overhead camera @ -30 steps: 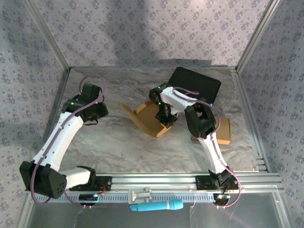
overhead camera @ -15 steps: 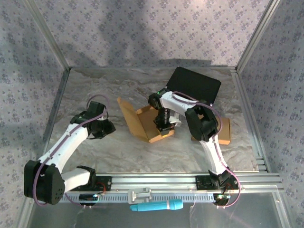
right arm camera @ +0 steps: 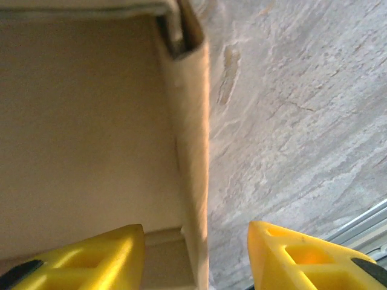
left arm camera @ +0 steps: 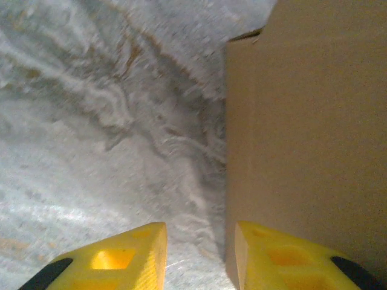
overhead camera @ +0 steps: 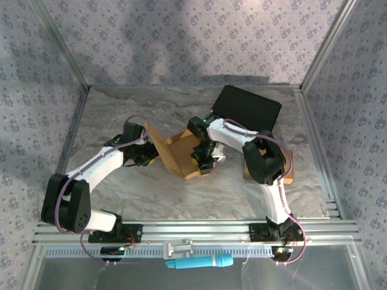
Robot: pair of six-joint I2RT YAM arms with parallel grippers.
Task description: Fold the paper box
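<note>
The brown paper box (overhead camera: pixel 180 152) lies half-formed in the middle of the table, its lid flap (overhead camera: pixel 158 145) standing up on the left. My left gripper (overhead camera: pixel 151 159) is open right beside that flap. In the left wrist view the flap (left arm camera: pixel 308 133) stands along the right finger (left arm camera: pixel 284 257), and table shows between the fingers of the left gripper (left arm camera: pixel 199 241). My right gripper (overhead camera: pixel 203 161) is open at the box's right side. In the right wrist view the right gripper (right arm camera: pixel 196 241) straddles the side wall (right arm camera: pixel 192 157), one finger inside the box and one outside.
A flat black sheet (overhead camera: pixel 248 109) lies at the back right. Another flat piece of cardboard (overhead camera: pixel 285 168) rests at the right, partly under the right arm. A teal tool (overhead camera: pixel 199 262) lies on the front rail. Metal frame posts border the table.
My left arm has swung in from the far left to the box's lid flap. The box has shifted and turned a little toward the near left with the right gripper in it.
</note>
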